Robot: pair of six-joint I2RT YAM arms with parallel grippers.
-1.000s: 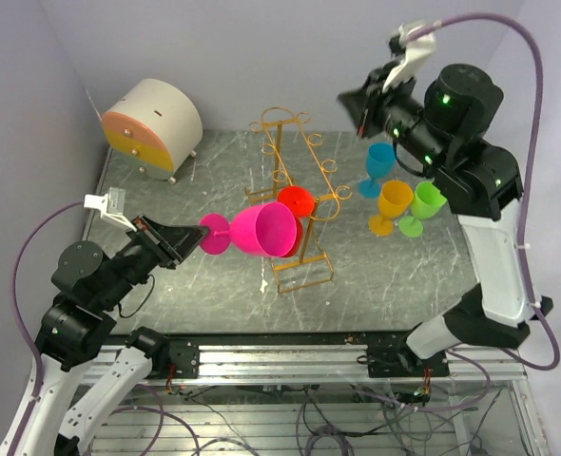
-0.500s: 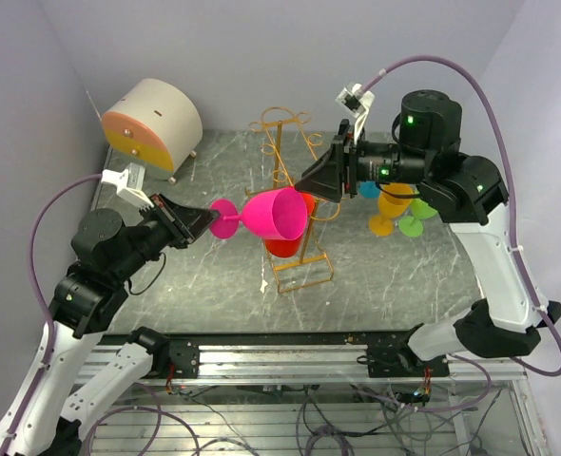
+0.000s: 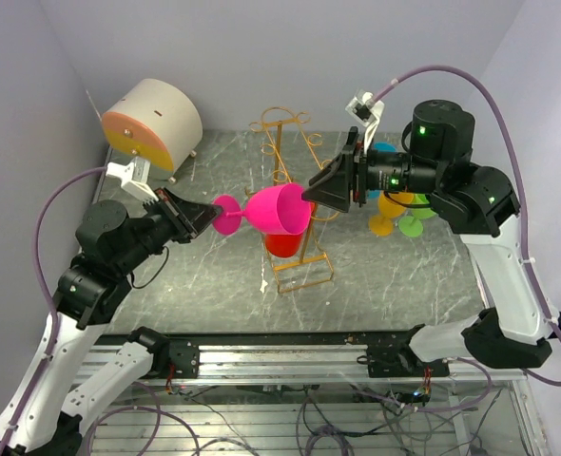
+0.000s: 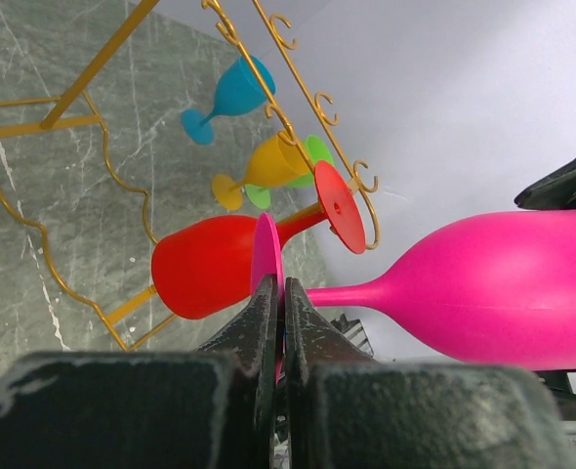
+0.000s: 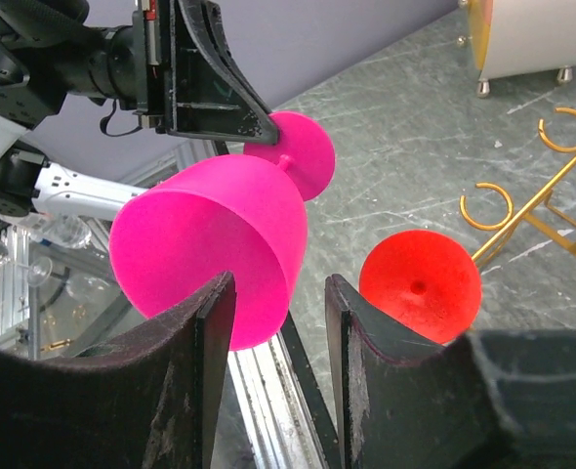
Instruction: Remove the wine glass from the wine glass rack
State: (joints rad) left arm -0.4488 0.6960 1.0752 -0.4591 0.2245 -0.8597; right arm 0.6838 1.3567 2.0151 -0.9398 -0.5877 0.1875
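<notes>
Right arm has swung in from the back of the cell. Its right gripper (image 3: 308, 194) now sits at the mouth of the pink wine glass (image 3: 279, 209), closer than half a second ago. Left arm has carried the glass toward it.

Wine glass rack (image 4: 95, 66) stands mid-table with only the red glass (image 4: 205, 278) hanging from a hook.

Pink wine glass is clear of the rack, in the air in front of it. It lies on its side, bowl toward the right arm.

Left gripper (image 4: 279, 293) is clamped tight on the thin foot disc, edge-on between the fingers.

Right gripper's jaws are partly open, one either side of the bowl's lower edge. No contact is visible in the wrist view.

Judgement: removal is essentially done. This looks like a handover setting up, with the right jaws yet to close on the bowl.
</notes>
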